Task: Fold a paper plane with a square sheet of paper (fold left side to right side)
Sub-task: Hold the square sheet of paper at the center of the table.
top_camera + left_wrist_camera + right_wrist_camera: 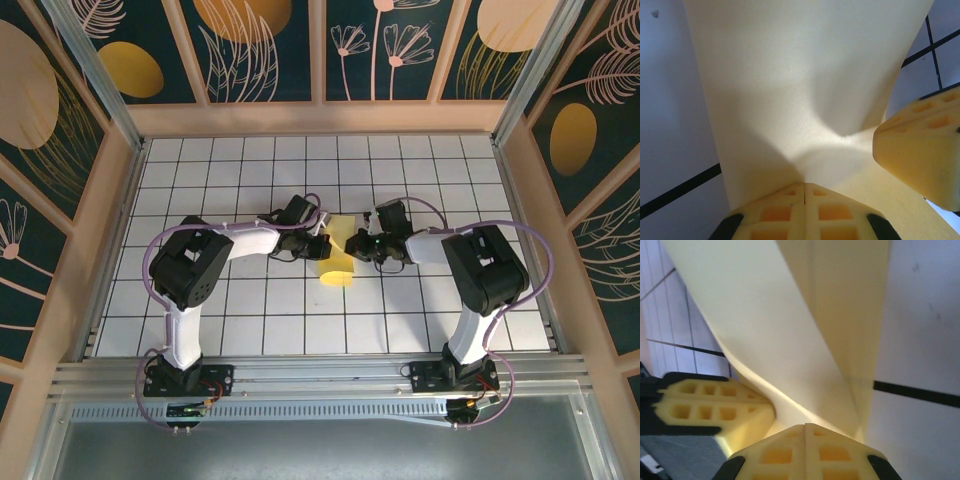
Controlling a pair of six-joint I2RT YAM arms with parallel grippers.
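Top external view has the paper [338,266] mid-table [230,320], caught between the two arms, which meet nose to nose over it; its long axis runs roughly from the near side to the far side, with the arms coming in across it from either flank. Over to the left wrist view; the left gripper [804,186] has its fingers pressed fully together with the sheet's edge pinched between them, and the paper rises and bows away in front of it, clearly off the flat. Right wrist view tells the same story from the other side; the right gripper [805,426] is clamped tight on the opposite edge, layered creases running away from its tips. So neither arm is nearer, both are on it; the two pinches sit just beside each other. For a left-over-right fold, my read is that the right pinch is the one travelling; the left looks placed to anchor.
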